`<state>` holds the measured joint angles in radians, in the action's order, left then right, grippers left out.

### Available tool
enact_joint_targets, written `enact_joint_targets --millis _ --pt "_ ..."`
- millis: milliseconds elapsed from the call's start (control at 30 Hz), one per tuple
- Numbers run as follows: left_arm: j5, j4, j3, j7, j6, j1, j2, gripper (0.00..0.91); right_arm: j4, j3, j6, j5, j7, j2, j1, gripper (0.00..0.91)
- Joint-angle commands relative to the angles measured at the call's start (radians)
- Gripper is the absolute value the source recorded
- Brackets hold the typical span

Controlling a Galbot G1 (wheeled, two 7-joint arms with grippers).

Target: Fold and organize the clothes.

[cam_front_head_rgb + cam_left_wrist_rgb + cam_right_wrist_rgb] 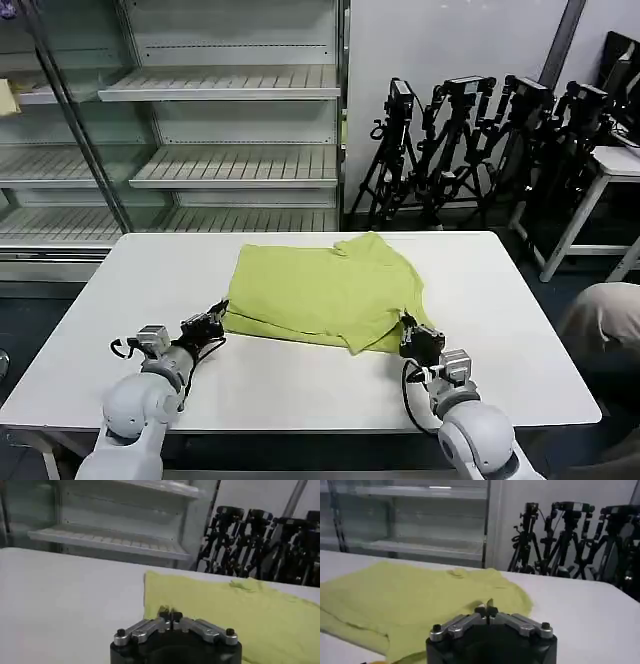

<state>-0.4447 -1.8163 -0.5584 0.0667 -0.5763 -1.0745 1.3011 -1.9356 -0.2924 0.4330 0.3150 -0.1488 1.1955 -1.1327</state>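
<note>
The lime T-shirt lies partly folded at the middle of the white counter, toward its far edge, its near hem doubled over. The left gripper is pinched on the shirt's near left corner, fingers closed together, and the right gripper is likewise closed on the near right corner. The thin fabric could slip from either pinch, or uneven lifting could skew the fold and bunch the cloth.
</note>
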Motion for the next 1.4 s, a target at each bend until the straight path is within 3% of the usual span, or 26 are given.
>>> enact_joint_targets --millis 33,500,1267,1367,1400 --pt "0.000 0.045 0.010 -0.001 0.000 0.034 0.001 0.010 0.055 -0.001 -0.001 0.000 -0.001 -0.002 0.039 0.000" --pt "0.000 0.063 -0.004 0.003 0.004 0.036 -0.005 0.010 0.128 0.020 -0.057 0.007 0.032 0.018 0.110 0.000" --pt "0.006 0.130 0.004 0.017 0.025 0.077 -0.005 0.010 0.215 0.032 -0.068 -0.008 0.052 0.037 0.168 0.000" --pt "0.015 0.150 0.007 0.020 0.028 0.082 -0.005 0.020 0.226 0.032 -0.067 -0.010 0.057 0.040 0.173 0.000" --pt "0.017 0.155 0.007 0.020 0.030 0.084 -0.004 0.101 0.229 0.033 -0.067 -0.012 0.057 0.040 0.174 0.000"
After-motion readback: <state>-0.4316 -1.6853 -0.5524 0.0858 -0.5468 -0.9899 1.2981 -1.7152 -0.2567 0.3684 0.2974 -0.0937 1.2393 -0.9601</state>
